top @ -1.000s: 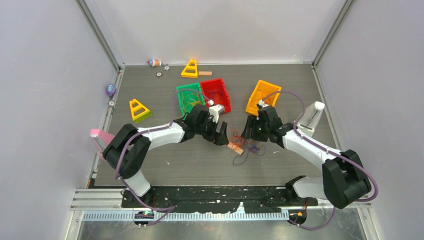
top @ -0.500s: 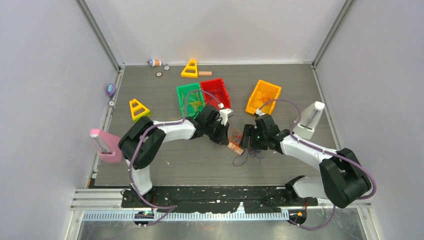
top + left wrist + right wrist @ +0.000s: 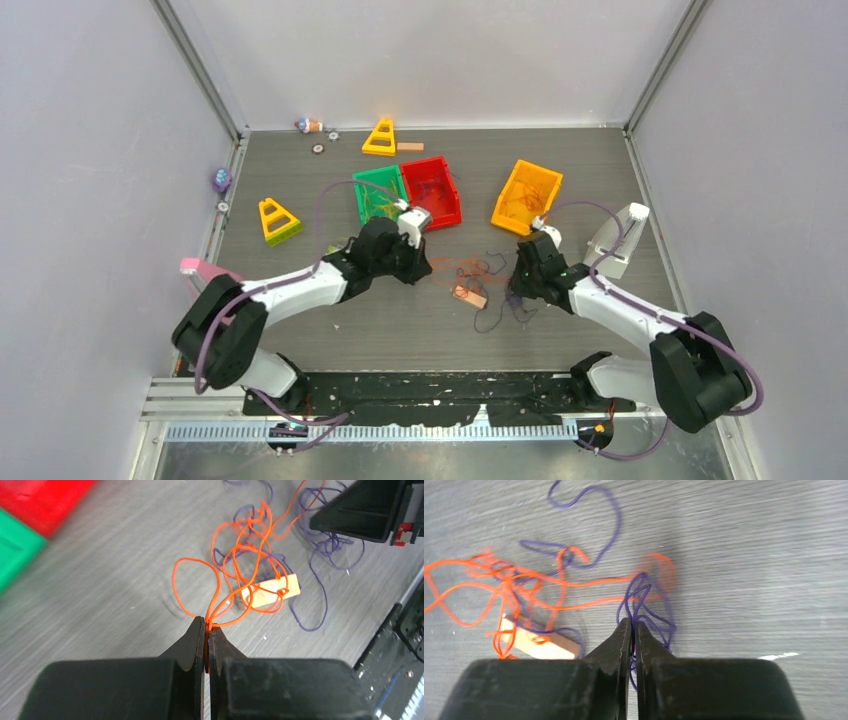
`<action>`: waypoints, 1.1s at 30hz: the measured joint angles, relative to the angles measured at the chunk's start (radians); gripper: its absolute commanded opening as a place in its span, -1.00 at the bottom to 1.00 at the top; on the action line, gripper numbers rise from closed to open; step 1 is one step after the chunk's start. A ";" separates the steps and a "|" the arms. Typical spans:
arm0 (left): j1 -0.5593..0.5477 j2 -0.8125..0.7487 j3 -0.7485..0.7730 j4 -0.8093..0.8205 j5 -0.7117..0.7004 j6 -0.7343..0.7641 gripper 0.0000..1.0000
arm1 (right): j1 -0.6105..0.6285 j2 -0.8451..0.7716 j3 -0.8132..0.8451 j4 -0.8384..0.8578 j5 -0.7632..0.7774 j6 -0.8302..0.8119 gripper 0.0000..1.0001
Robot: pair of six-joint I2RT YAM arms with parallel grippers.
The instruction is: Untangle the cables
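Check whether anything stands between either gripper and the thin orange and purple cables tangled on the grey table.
Nothing visible does. The left gripper is shut on thin orange cable strands, the right gripper on thin purple cable strands. A small pale wooden block lies snagged in the orange loops between them.

Left arm: white-and-black, stretched low from its base toward the small tan wooden block (image 3: pixel 468 296). Black left claw (image 3: pixel 206 624) sits just left of the block, jaws pinched together on thin orange cables (image 3: pixel 248 545). Right arm: elbow bent, reaching in from the block's right. Black right claw (image 3: pixel 632 625) is clamped on thin purple cables (image 3: pixel 644 611), tips down at the grey tabletop (image 3: pixel 400 320).
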 measured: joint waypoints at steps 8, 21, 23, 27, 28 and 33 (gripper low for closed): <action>0.055 -0.213 -0.180 0.100 -0.152 -0.008 -1.00 | -0.119 -0.117 -0.049 -0.059 0.094 0.074 -0.89; 0.068 -0.553 -0.344 0.103 -0.488 -0.010 -1.00 | -0.192 -0.273 -0.058 -0.174 0.227 0.107 -0.90; 0.069 -0.595 -0.359 0.099 -0.535 -0.012 -1.00 | -0.196 -0.291 -0.058 -0.183 0.243 0.107 -0.89; 0.071 -0.642 -0.365 0.089 -0.581 -0.016 -1.00 | -0.201 -0.327 -0.059 -0.189 0.254 0.085 -0.46; 0.072 -0.648 -0.365 0.089 -0.580 -0.015 -1.00 | -0.201 -0.333 -0.060 -0.179 0.236 0.065 0.04; 0.073 -0.620 -0.364 0.097 -0.475 -0.003 -1.00 | -0.205 -0.335 -0.062 -0.080 -0.001 -0.067 0.94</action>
